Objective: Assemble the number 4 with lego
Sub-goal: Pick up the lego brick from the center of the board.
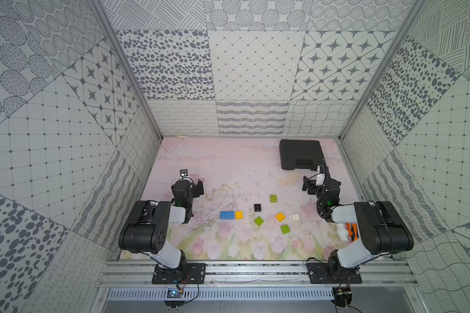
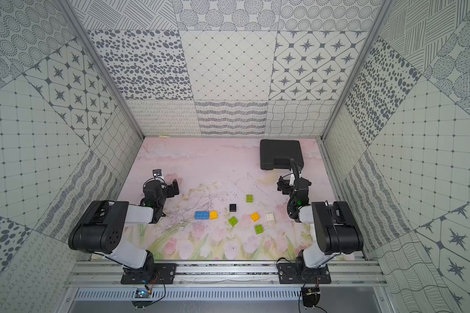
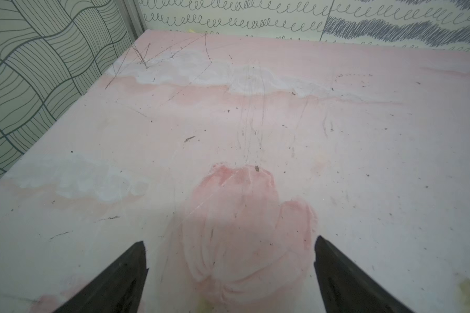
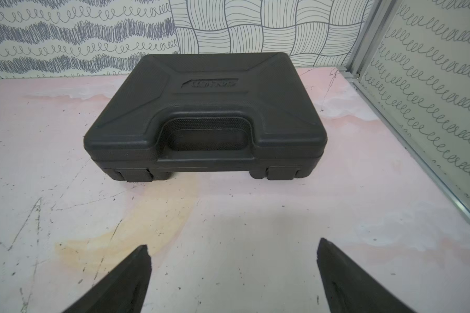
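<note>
Plastic, studded, all loose: no part of the number 4 is built yet. Your left gripper (image 3: 229, 241) and right gripper (image 4: 234, 244) both stand with jaws spread wide and nothing between them. The left wrist view shows only bare pink floral table mat (image 3: 255, 122). The right wrist view shows the large black plastic carry case (image 4: 205, 113) ahead of the right gripper.

The lego (image 1: 258, 221) lies between the two grippers and back toward the arm bases, outside both wrist views:
- nearest the left gripper: long blue studded brick (image 1: 227, 215) touching a small yellow brick (image 1: 239, 214)
- nearest the right: small white brick (image 1: 295, 217) and yellow-orange brick (image 1: 280, 216)
- between them: black brick (image 1: 257, 207) and three lime green bricks (image 1: 273, 198)

Step in hand, as I judge it: first pick. Turn each wrist back toward the bricks before you descend. Close across the blue brick's narrow width and keep clear of its yellow neighbour. Leave the white pipe fitting (image 1: 343, 231) alone.
</note>
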Robot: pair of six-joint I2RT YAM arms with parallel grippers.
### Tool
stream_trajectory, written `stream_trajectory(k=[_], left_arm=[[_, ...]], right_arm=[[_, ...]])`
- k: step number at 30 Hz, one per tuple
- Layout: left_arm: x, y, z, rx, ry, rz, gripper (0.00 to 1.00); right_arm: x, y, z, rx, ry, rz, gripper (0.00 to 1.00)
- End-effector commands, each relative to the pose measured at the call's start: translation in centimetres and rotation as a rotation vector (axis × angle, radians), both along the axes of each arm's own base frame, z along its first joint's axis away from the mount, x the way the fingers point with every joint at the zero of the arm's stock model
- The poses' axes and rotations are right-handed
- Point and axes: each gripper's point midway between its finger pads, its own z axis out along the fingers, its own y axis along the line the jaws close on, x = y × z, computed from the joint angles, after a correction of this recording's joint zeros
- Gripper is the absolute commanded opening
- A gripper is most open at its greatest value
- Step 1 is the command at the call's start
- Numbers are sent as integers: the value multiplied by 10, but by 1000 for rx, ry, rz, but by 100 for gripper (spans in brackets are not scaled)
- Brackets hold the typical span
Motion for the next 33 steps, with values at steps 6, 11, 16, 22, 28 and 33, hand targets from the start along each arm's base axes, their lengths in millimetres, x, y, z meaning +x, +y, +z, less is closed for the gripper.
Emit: stream_trajectory(k=[6, 11, 16, 22, 28, 33], left_arm=[[9, -2, 15, 1, -63, -16, 100], [8, -2, 14, -2, -56, -14, 100], [10, 2, 25, -1, -51, 5, 99], [-16, 40, 138, -207, -67, 360, 99], [-59, -65, 120, -493, 184, 164, 91], [-112, -172, 80, -415, 412, -129, 90]], right_arm=[[6, 3, 17, -2, -56, 14, 99], [6, 3, 17, 0, -57, 16, 99], [1, -5, 49, -85, -74, -125, 99], [-61, 10, 142, 381, 33, -258, 99], [-116, 44, 82, 495, 392, -298, 99], [-152, 92, 75, 130, 614, -249, 99]])
